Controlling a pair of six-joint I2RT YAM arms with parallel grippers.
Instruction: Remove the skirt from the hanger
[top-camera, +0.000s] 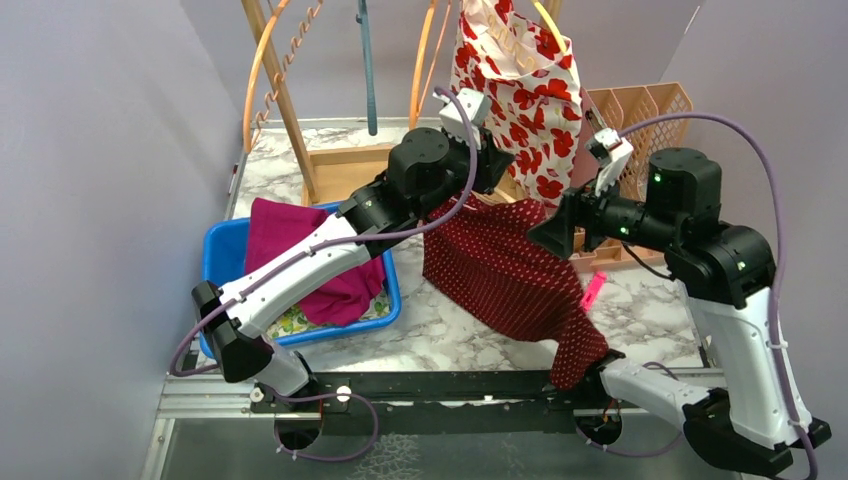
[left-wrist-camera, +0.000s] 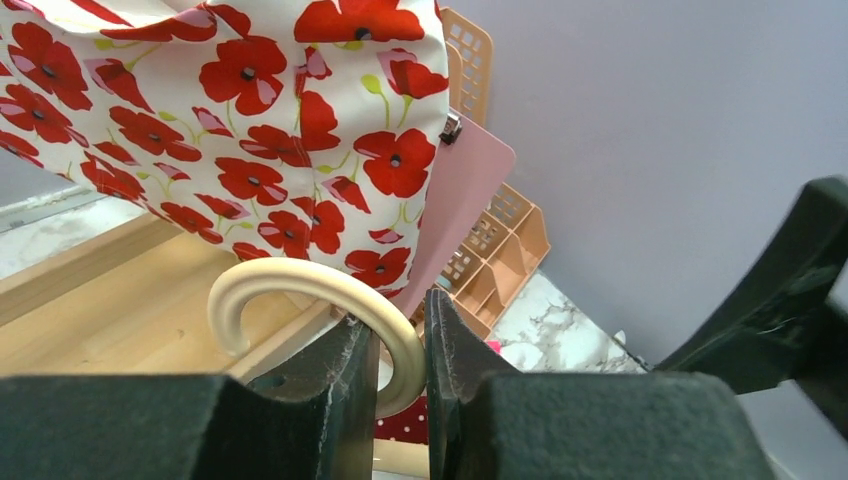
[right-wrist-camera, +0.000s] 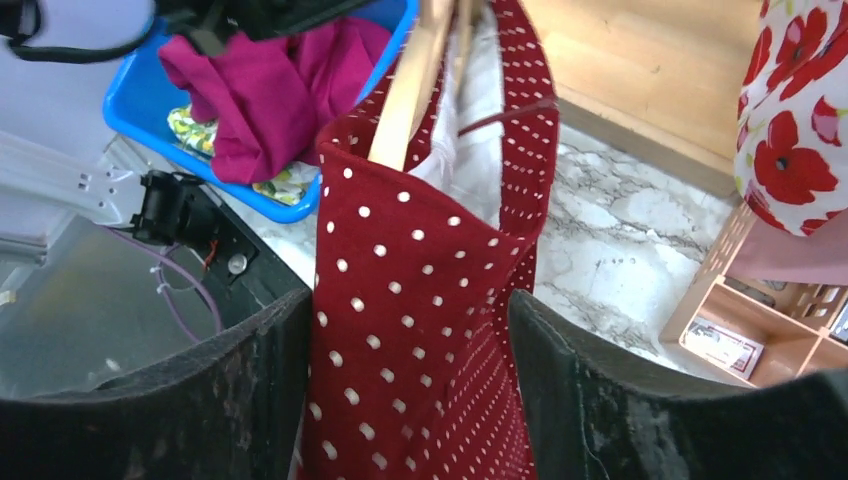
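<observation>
Left gripper (left-wrist-camera: 400, 345) is clamped narrow on the cream hanger hook (left-wrist-camera: 300, 285), while the red dotted skirt (top-camera: 500, 270) hangs at frame centre, long axis sloping downward, between the wide-set fingers of the nearer right gripper (right-wrist-camera: 410, 330), apparently not yet pinched.

Pale lilac-grey walls (top-camera: 90, 200) close in on the left, right and far sides. The desk (top-camera: 450, 335) is white marble with grey veins, evenly lit. A wooden rack (top-camera: 345, 165) stands at its far side, with a peach plastic organiser (top-camera: 655, 105) at far right.
</observation>
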